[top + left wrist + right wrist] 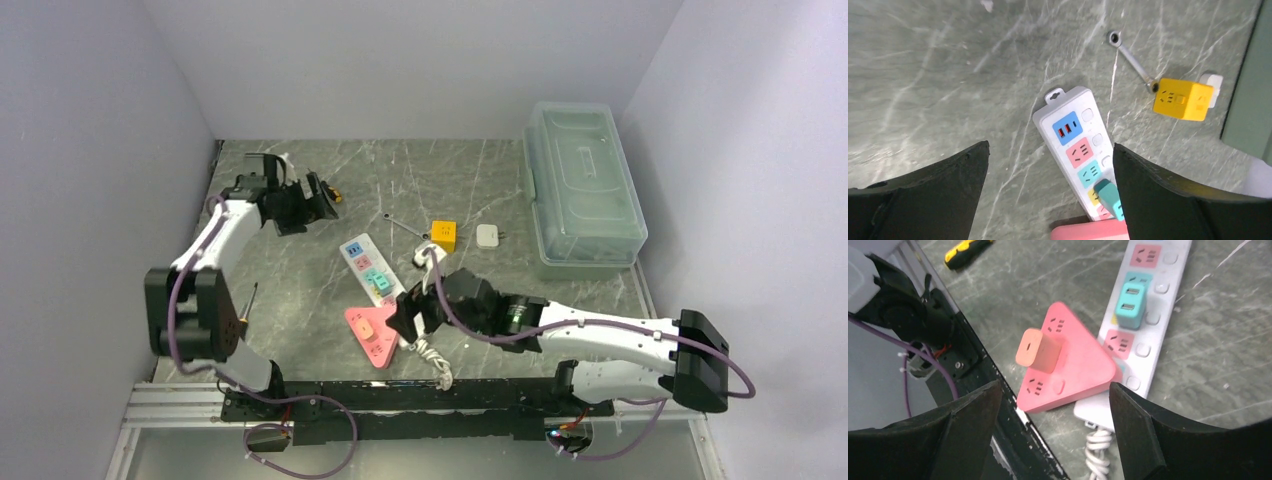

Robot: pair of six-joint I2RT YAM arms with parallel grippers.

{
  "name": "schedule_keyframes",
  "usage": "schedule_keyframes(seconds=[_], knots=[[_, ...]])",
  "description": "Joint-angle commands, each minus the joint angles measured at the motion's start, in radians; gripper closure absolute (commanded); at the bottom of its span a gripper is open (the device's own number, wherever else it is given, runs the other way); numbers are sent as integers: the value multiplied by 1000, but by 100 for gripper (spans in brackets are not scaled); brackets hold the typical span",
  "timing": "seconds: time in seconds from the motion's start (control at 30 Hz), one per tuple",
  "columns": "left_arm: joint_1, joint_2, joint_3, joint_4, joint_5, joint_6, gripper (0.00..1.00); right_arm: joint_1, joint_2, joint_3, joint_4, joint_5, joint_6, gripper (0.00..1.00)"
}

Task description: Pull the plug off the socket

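Right wrist view: we hang right gripper [1053, 392], jaws apart, above pink plug [1038, 350] to straddle it; power strip [1148, 255] lies on tabletop [1223, 365], partly under pink adapter [1083, 375]. Left gripper [1050, 150] jaws apart too.

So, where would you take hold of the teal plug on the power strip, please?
Pinch the teal plug by its two flat side faces, coming straight down from above: it stands upright, proud of the power strip, with both sides clear.

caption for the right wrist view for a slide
Open right gripper above a pink triangular adapter carrying a pink block plug, beside a teal plug in the long white power strip
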Motion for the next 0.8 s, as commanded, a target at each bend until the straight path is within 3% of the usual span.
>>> schedule_keyframes(seconds=[0.0, 0.2, 0.77], knots=[[17, -181, -42, 2, -83, 33, 3, 146, 56, 101, -100, 330, 26, 20], [57, -242, -89, -16, -57, 39, 3, 296, 273, 263, -239, 572, 59, 27], [60, -229, -109, -19, 29, 35, 4, 344, 621, 496, -299, 619, 100, 40]])
